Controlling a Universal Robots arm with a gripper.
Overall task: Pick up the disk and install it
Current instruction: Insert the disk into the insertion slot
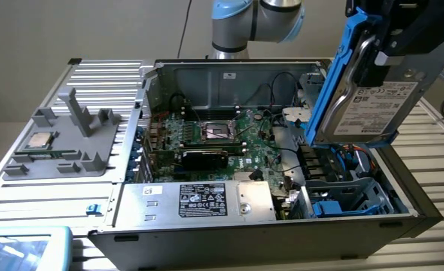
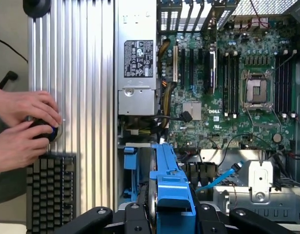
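While the disk (image 1: pixel 361 96) is already lifted clear, install is not done, so call the task roughly halfway: 1 of 2 steps finished. The disk sits at about 2 o'clock in the exterior view, standing on edge and slightly tilted, with its white label facing that camera and its blue carrier (image 1: pixel 334 84) along the edge toward the motherboard (image 1: pixel 222 138). It hangs above the drive cage (image 1: pixel 354 197) at 4 o'clock inside the open PC case (image 1: pixel 282 231). It looks apart from the cage and not seated in any slot.

The gripper (image 1: pixel 379 53) is partway closed, its jaws pinching the disk near the upper end, with 1 dark finger across the label side. The wrist view looks down along the blue carrier toward the case, with the black fingers (image 2: pixel 91 219) flanking it. Nothing else is touched.

The power supply (image 1: pixel 199 200) is at 6 o'clock. The CPU chip (image 1: pixel 39 140) lies on the grey fixture (image 1: pixel 71 152) at 9 o'clock, untouched. A person's 2 hands (image 2: pixel 23 126) rest near a keyboard (image 2: pixel 47 195), well apart from the case.
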